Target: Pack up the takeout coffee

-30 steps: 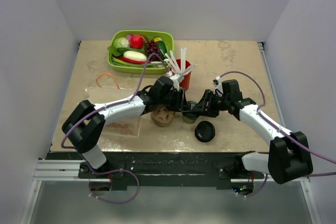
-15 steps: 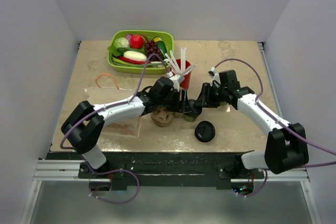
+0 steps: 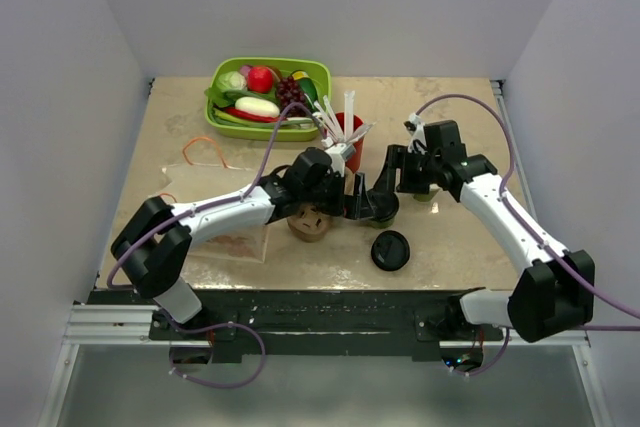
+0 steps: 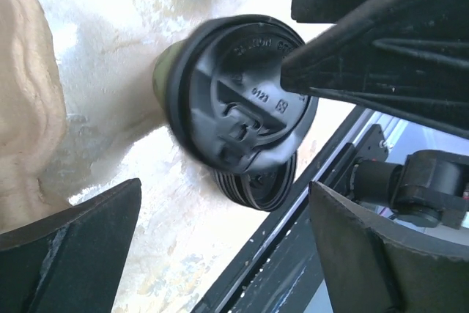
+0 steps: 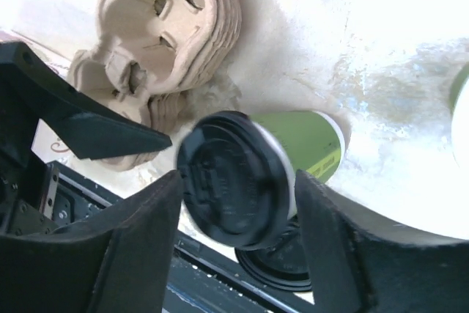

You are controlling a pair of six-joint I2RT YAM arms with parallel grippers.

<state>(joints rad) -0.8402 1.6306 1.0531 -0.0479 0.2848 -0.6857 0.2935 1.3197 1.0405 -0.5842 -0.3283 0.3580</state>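
Two grippers meet at the takeout coffee (image 4: 234, 100), which sits around the middle of the table (image 3: 450, 247), somewhat toward its near edge. Its black lid (image 5: 234, 188) is on, and the green side of the cup shows beneath it in both wrist views, a little blurred. The left gripper (image 4: 226, 188) is spread wide: its fingers (image 4: 73, 247) stand well out on either side of the cup and touch nothing. The right gripper (image 5: 238, 177) has its jaws partly apart, both up off the lid, toward its far right side. From the left wrist view, one right finger crosses over the lid's edge. The brown cardboard carrier (image 3: 310, 222) lies just to the left of the cup. A spare black lid (image 3: 391, 250) lies flat on the table just beside the cup, on the side of the near edge. A red cup (image 3: 352, 142) with white sticks stands farther back, and a green tray (image 3: 268, 127) of toy vegetables rests against the far edge, toward the far left corner.
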